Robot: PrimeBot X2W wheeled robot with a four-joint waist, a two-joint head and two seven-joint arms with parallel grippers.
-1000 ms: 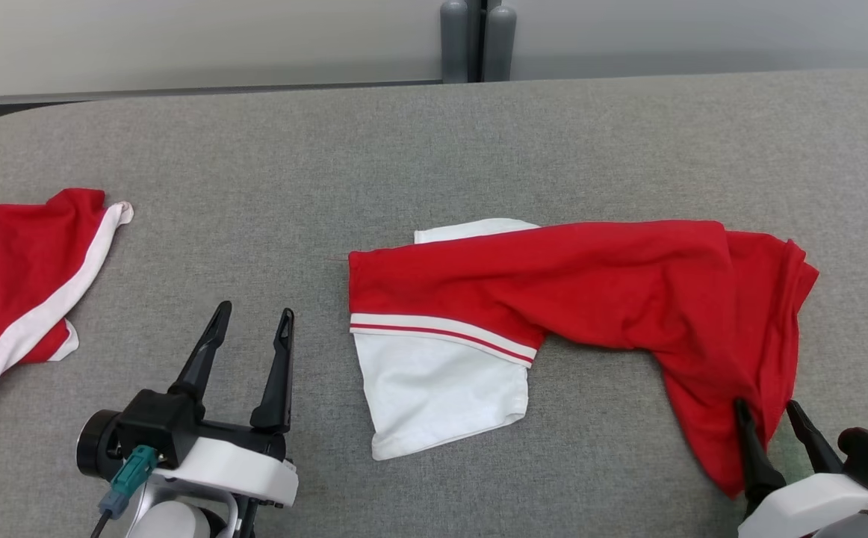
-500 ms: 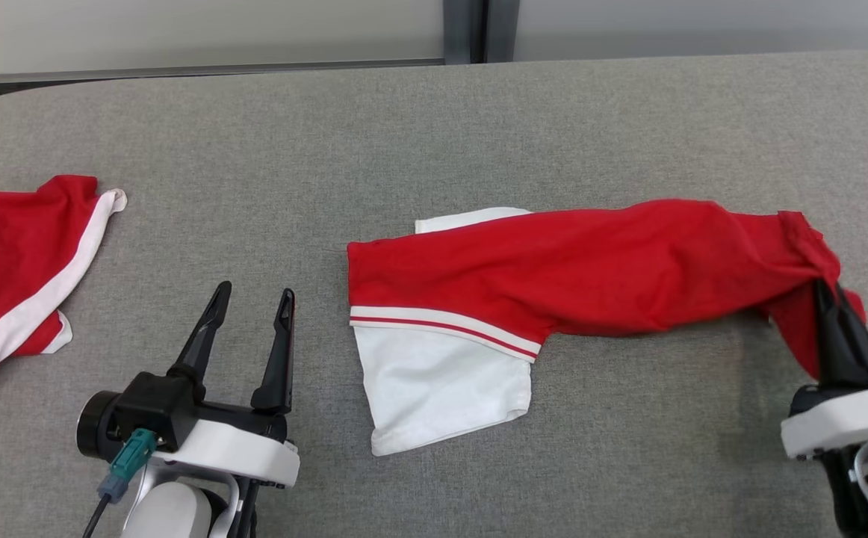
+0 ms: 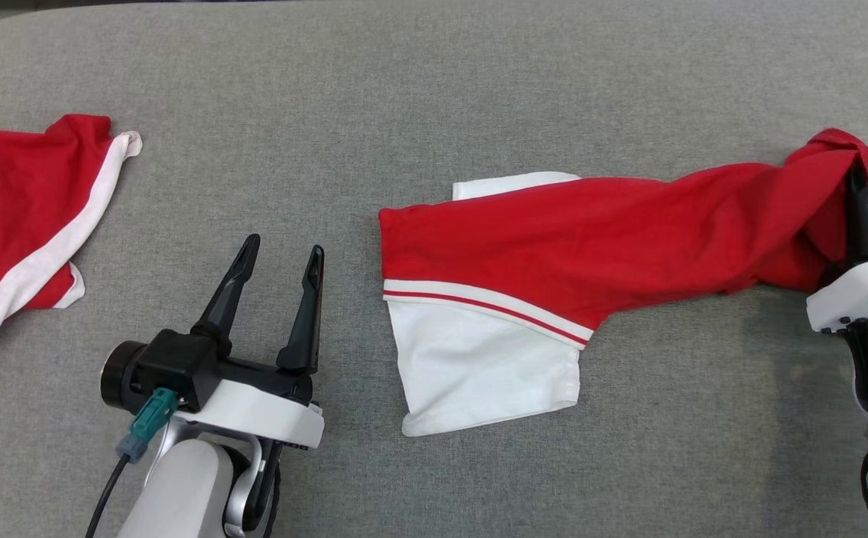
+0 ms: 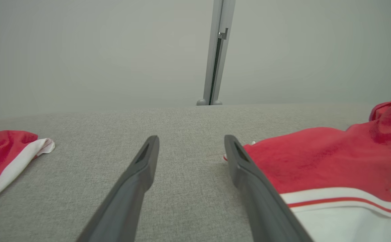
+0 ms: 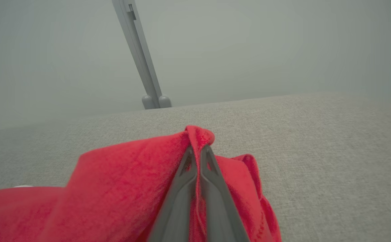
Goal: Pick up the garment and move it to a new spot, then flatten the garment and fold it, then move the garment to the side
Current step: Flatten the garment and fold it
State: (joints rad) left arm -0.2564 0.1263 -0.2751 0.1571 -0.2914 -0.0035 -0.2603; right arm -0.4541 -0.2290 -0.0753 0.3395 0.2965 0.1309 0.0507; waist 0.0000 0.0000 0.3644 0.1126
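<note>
The garment point(image 3: 591, 239) lies across the centre and right of the head view on a wide table point(image 3: 434, 82); that table is covered in grey woven fabric with a fine, even grain, and its far left corner is rounded. In the left wrist view a plain pale wall point(image 4: 81, 50) rises behind the table; a slim grey post point(image 4: 216, 50) with two rounded feet stands against it. The garment is a soft red knit, long and narrow; its left end lies flat at the centre of the frame, where a white band with a thin red stripe borders a smooth white panel; its red length runs rightward, creased and bunched, and rises off the table at the upper right edge, casting a shadow below. A second garment point(image 3: 8, 202), red with a white band, lies crumpled at the left edge. The left gripper point(image 3: 285, 245) sits at the lower left, its dark tapered fingers spread with nothing between them, just beside the garment's left edge. The right gripper point(image 3: 863, 179) has its fingers pressed together, pinching a fold of the red cloth.
</note>
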